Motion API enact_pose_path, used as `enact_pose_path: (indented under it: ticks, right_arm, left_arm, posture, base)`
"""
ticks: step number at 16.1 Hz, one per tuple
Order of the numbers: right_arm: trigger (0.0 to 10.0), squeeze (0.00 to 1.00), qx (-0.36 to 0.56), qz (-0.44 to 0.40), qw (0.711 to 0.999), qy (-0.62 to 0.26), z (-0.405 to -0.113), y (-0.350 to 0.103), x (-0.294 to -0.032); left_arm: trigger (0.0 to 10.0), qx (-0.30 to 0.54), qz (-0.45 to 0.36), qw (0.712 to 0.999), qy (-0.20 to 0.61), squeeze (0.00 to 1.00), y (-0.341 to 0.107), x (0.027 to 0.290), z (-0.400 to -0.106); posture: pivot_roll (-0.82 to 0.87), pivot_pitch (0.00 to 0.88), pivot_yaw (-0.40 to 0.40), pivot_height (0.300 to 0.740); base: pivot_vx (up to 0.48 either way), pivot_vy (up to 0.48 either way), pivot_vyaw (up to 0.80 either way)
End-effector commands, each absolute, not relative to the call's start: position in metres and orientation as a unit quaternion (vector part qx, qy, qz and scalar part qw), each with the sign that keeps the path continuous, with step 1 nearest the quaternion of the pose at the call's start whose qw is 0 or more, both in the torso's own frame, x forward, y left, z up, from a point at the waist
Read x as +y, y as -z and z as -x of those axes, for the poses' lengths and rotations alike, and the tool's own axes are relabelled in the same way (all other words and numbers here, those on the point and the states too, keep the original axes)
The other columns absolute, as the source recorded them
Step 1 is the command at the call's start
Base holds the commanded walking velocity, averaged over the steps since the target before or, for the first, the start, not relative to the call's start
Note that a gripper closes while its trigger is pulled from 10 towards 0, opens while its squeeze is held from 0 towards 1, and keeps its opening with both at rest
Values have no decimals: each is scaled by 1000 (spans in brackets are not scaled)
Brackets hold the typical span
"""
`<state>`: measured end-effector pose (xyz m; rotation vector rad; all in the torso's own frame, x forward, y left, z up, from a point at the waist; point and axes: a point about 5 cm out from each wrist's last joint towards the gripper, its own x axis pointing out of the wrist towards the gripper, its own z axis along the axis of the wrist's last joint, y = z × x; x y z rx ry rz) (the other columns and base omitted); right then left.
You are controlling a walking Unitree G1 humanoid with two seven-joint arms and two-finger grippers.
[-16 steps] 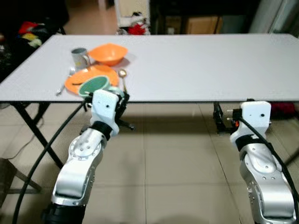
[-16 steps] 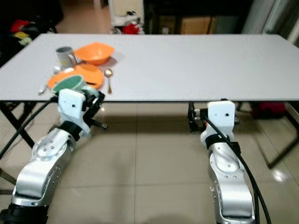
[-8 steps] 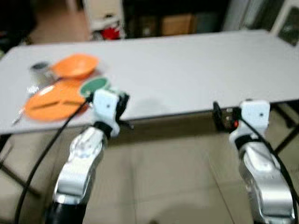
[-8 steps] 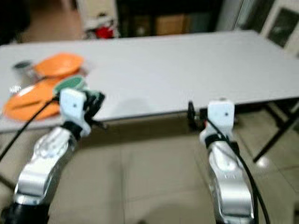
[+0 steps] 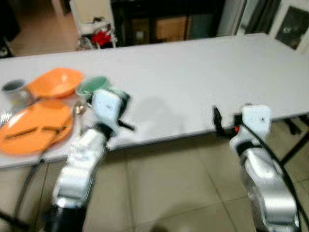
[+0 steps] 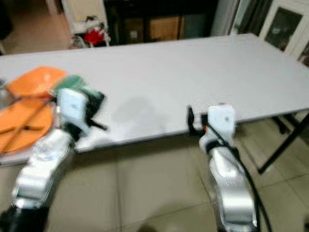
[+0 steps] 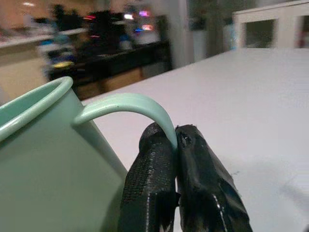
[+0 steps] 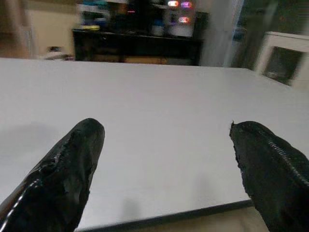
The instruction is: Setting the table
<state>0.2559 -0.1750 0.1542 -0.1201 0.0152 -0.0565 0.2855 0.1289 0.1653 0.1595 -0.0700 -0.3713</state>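
Note:
My left gripper [image 7: 175,137] is shut on the curved handle of a mint green mug [image 7: 48,159]. It holds the mug [image 5: 92,85] well above the white table [image 5: 193,72], near the left end. Beside it lie an orange plate [image 5: 34,133] with chopsticks across it, an orange bowl [image 5: 55,82], a grey mug [image 5: 12,89] and a spoon [image 5: 78,108]. My right gripper [image 8: 164,128] is open with nothing between its fingers. It hovers at the table's front edge [image 5: 222,123], right of the middle.
The table's middle and right part is bare white surface. Black folding legs [image 5: 294,140] stand under its right end over a tiled floor. Behind the table are a dark cabinet [image 5: 164,24] and a white chair with red things [image 5: 99,36].
The view has swung right and closer, with blur. My left gripper still holds the green mug at about the same height. The right gripper keeps its pose.

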Motion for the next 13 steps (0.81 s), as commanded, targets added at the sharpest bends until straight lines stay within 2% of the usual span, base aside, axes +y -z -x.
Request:
enact_pose_path:
  ticks: [1,5,13]
  right_arm:
    - [10000,0,3,49,999,17,-257,-156,-169]
    - [10000,0,3,56,998,18,-255,-155,-169]
    - [10000,0,12,64,998,-10,-256,-150,-165]
  left_arm:
    - [10000,-46,-93,979,178,0,-171,136,-288]
    - [10000,-48,-97,975,194,0,-170,131,-291]
    - [10000,-38,-118,968,220,0,-163,122,-303]
  posture:
    - [50,0,19,740]
    - [39,0,29,740]
    - [44,0,22,740]
  base:
    - [409,0,-800]
    - [410,0,-800]
    - [395,0,0]
